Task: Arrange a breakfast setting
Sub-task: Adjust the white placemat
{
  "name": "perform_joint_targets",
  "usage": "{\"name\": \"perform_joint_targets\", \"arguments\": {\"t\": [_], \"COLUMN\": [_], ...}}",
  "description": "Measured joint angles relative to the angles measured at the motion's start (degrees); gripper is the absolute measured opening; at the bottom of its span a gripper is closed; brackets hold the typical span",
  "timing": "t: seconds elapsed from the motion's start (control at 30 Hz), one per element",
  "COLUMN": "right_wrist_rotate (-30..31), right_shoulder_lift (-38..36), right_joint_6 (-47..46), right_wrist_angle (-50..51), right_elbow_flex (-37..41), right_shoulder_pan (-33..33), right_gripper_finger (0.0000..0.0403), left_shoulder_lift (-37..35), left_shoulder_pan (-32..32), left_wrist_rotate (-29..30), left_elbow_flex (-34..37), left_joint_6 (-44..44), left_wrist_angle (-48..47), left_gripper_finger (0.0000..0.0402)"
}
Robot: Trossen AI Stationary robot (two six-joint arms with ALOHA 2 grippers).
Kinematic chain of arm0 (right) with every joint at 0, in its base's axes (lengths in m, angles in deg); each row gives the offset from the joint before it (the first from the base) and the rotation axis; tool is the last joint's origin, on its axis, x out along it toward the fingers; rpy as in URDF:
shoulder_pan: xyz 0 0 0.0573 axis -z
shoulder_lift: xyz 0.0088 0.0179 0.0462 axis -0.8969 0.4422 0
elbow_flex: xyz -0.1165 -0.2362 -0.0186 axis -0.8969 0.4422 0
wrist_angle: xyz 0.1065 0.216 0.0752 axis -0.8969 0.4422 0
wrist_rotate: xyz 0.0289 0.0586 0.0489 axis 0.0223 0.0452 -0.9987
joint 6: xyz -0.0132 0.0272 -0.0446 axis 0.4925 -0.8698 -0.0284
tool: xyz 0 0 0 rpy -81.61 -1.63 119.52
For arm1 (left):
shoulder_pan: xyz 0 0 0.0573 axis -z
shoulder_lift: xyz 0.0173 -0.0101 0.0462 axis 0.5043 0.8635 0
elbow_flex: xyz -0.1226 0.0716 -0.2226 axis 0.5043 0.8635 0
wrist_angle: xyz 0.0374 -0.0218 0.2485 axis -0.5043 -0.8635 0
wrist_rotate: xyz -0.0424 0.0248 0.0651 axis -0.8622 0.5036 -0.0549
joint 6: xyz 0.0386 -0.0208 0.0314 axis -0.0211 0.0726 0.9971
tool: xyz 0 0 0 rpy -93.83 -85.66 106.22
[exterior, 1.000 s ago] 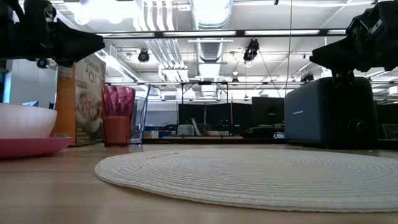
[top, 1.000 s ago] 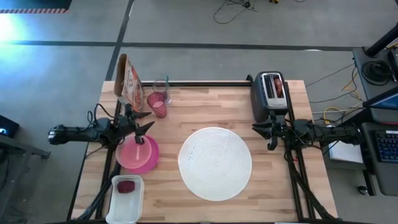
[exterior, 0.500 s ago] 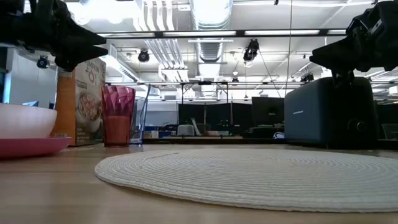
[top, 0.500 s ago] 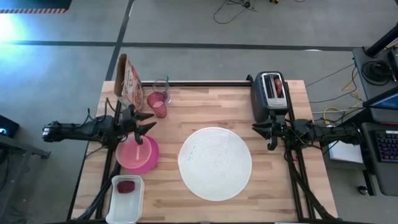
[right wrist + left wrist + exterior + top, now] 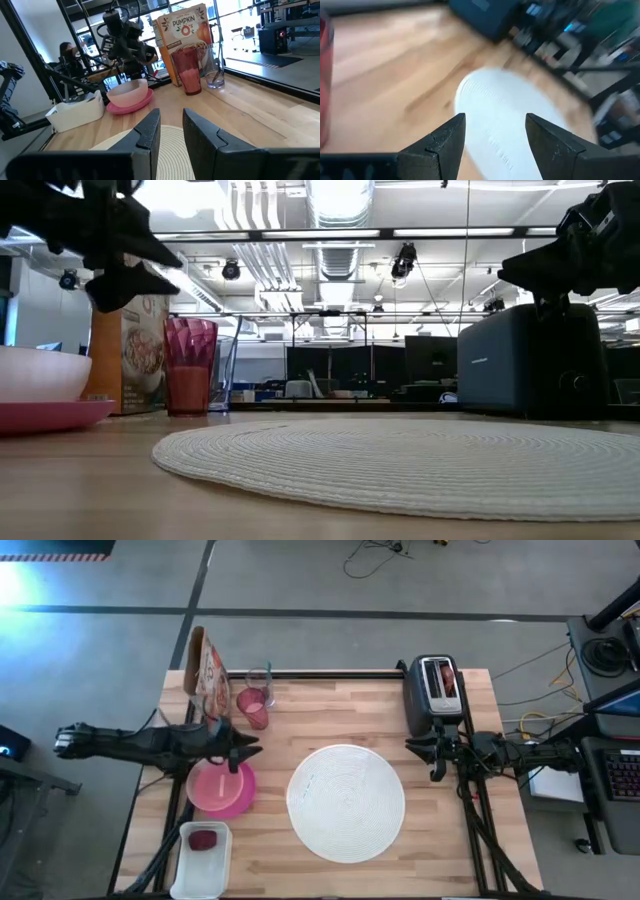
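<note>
Task barely begun. Big round white placemat (image 5: 346, 802) lies bare at table centre. At its 9 o'clock the magenta plate (image 5: 222, 788) carries the pale pink bowl (image 5: 128, 90). Pink tumbler (image 5: 252, 707) and clear glass (image 5: 262, 680) stand together at 11 o'clock; dark red fruit (image 5: 203, 839) sits in the white bin (image 5: 202, 875) at 8 o'clock. Left gripper (image 5: 240, 752) hovers over the bowl, fingers apart, empty. Right gripper (image 5: 435, 757) waits at 3 o'clock, fingers slightly apart. Spoon stands in the clear glass, bagel in the toaster.
</note>
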Motion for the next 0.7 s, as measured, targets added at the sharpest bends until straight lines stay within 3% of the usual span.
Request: {"name": "perform_joint_targets", "arguments": {"t": [0.27, 0.7], "right_wrist_rotate": [0.0, 0.0], "right_shoulder_lift": [0.0, 0.0], "right_joint_6": [0.0, 0.0], "right_wrist_angle": [0.0, 0.0], "right_elbow_flex": [0.0, 0.0], "right_shoulder_pan": [0.0, 0.0], "right_gripper_finger": [0.0073, 0.0073], "left_shoulder_lift": [13.0, 31.7], "left_shoulder_pan": [0.0, 0.1], "left_wrist_rotate": [-1.8, -2.2], "left_elbow_flex": [-8.9, -15.7], "left_joint_6": [-5.8, -3.0], "left_wrist_angle": [-17.1, -14.7], "left_gripper_finger": [0.0191, 0.0191]}}
